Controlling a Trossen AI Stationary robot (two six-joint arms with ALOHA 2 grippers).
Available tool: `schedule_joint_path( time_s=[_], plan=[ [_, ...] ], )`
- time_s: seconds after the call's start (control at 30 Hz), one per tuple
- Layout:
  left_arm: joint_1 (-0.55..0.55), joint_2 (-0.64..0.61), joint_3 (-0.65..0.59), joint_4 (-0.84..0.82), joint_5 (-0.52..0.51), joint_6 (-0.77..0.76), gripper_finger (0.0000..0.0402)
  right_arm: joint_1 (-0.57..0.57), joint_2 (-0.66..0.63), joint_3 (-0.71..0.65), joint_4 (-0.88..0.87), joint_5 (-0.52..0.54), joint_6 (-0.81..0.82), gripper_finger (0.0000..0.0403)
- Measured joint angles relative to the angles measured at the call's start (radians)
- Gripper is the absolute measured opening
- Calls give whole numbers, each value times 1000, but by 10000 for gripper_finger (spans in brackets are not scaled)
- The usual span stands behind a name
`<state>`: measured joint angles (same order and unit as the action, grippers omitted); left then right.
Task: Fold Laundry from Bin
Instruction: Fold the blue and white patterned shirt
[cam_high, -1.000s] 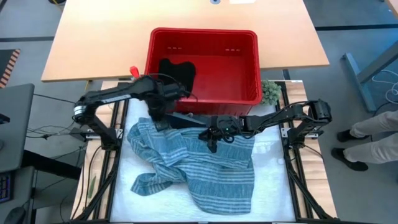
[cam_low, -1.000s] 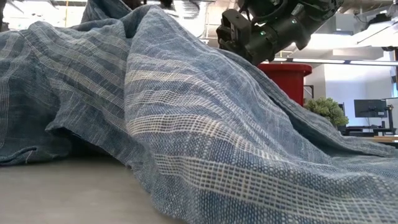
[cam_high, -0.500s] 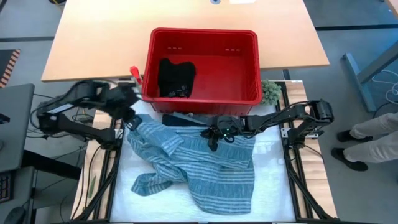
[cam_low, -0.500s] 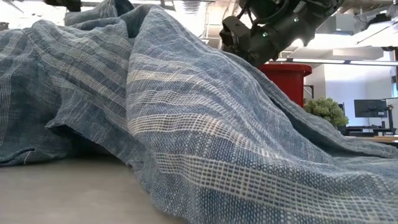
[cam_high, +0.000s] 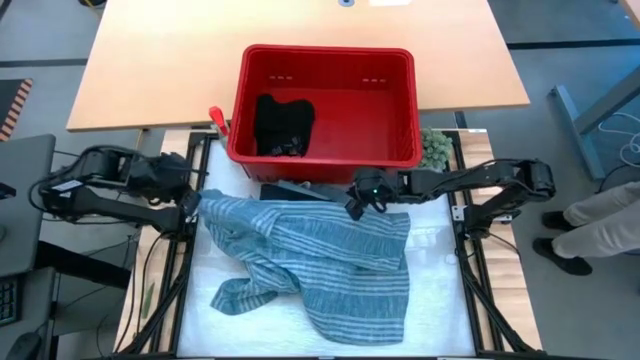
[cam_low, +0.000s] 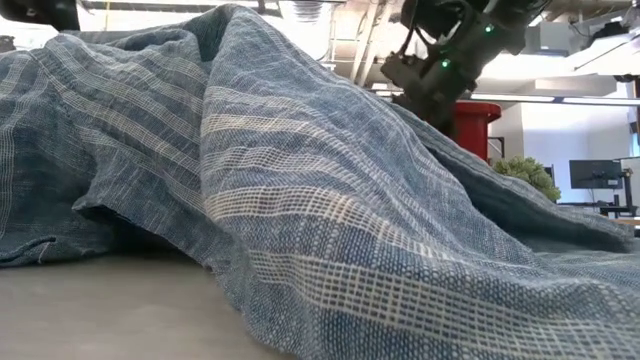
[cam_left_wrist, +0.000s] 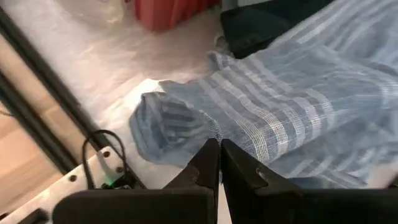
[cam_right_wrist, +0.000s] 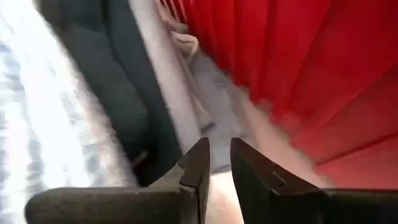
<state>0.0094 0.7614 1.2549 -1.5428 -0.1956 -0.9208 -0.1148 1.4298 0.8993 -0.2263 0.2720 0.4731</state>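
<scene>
Right hand (cam_high: 357, 206) over rumpled striped laundry (cam_high: 320, 265)

Red bin (cam_high: 405, 110) sits at upper centre, on the edge of a tan table (cam_high: 150, 70). A black garment (cam_high: 283, 122) lies in the bin's left half. Striped blue-white garment (cam_high: 320, 265) is spread crumpled over the white mat (cam_high: 440, 300) at lower centre. Left gripper (cam_high: 188, 203) at the garment's left corner. Right gripper (cam_high: 356, 207) at its upper edge, just below the bin. Green fuzzy lump (cam_high: 435, 146) by the bin's lower right corner. A person's legs (cam_high: 590, 215) at right edge.
</scene>
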Motion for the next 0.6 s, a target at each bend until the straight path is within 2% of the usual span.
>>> schedule_joint_path(
  time_s=[0.17,0.3,0.4,0.6],
  plan=[
    [-22,3,0,38,134,-4,0,-5,-70,-3,71,-7,7,91],
    [-27,37,0,30,194,-1,0,-5,-106,2,133,-2,1,91],
    [-27,77,0,2,302,3,1,2,-111,2,132,-5,17,91],
    [-26,169,-48,-25,293,9,19,40,-111,2,130,-8,31,91]
  ],
)
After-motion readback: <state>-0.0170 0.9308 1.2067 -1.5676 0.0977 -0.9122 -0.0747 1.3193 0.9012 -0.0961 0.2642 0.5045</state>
